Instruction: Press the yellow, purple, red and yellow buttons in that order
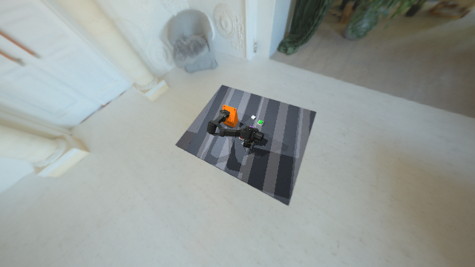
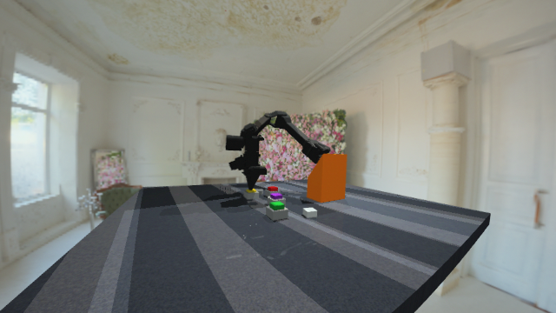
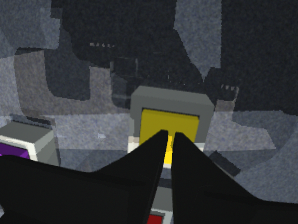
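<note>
My gripper is shut with nothing between its fingers and points straight down, its tips at the top of the yellow button. They appear to touch its cap, which sits low in its grey housing in the wrist view. The purple button is at the left in the wrist view. The red button is partly hidden behind the fingers in the wrist view. The arm hides the yellow button in the top view.
A green button stands beyond the purple one. A small white block lies near it. The orange stand is at the arm's base. A small dark grey shape shows close beside the yellow button.
</note>
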`<act>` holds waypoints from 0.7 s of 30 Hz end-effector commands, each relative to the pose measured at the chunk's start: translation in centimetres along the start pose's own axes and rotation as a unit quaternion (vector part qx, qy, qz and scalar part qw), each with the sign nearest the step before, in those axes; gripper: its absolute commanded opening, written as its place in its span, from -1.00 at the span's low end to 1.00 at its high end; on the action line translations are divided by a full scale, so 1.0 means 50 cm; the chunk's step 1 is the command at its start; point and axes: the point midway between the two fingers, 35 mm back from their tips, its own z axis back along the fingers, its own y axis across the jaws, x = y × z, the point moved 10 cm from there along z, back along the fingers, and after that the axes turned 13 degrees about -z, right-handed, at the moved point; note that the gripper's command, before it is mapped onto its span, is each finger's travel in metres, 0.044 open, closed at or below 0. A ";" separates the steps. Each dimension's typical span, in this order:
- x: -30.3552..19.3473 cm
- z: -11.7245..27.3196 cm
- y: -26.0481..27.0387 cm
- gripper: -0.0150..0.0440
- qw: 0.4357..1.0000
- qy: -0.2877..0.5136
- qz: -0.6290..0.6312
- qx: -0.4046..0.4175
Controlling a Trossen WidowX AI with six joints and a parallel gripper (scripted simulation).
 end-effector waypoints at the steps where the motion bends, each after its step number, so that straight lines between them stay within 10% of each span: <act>1: -0.003 -0.004 0.003 -0.42 1.000 0.004 0.006 -0.002; 21: 0.000 0.168 0.006 -0.42 1.000 0.005 0.006 0.001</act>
